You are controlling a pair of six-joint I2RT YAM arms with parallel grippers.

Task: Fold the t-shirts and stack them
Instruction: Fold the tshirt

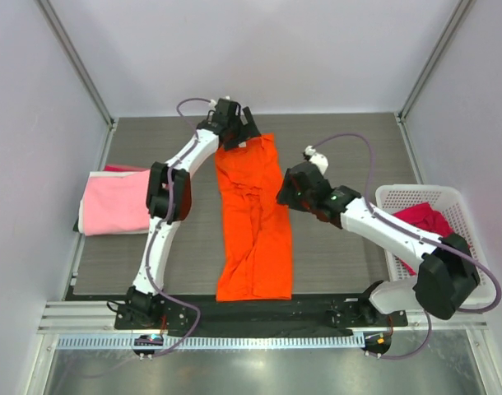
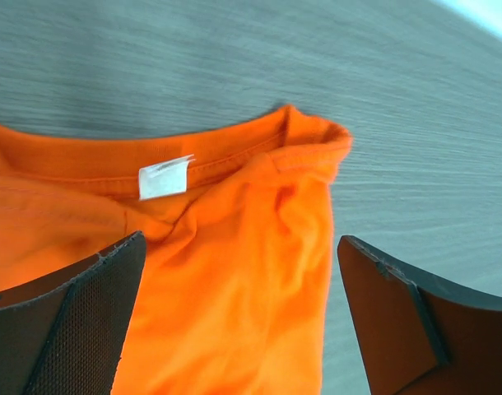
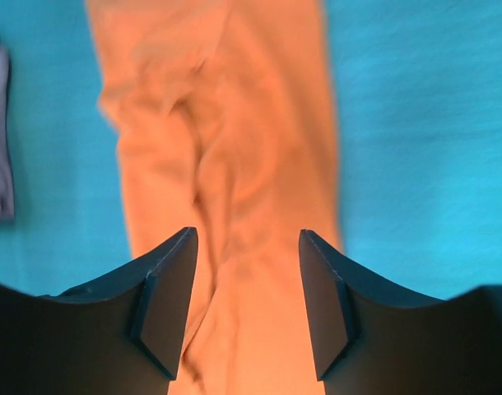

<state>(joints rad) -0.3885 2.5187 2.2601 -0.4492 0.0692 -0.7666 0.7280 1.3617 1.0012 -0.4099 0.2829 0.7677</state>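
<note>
Orange t-shirt lies stretched out in a long narrow strip down the middle of the grey table, neck end toward 12 o'clock and hem toward 6 o'clock in the top view. Its middle is rumpled into loose folds.

The left claw sits at the 12 o'clock end of the strip, over the neck. In the left wrist view the left claw is spread wide, one finger at 8 o'clock and the other at 4 o'clock, with nothing pinched between them. The collar and its white label lie flat on the table just beyond the fingers.

The right claw hangs at the 3 o'clock edge of the strip, about halfway down its length. Seen from the right wrist, the right claw stands moderately apart, and the crumpled orange cloth lies below the gap, not gripped.

A pink t-shirt rests folded at 9 o'clock on the table, well apart from the orange one. A white lattice basket stands at 3 to 4 o'clock, with a dark pink-red t-shirt bunched inside it.
</note>
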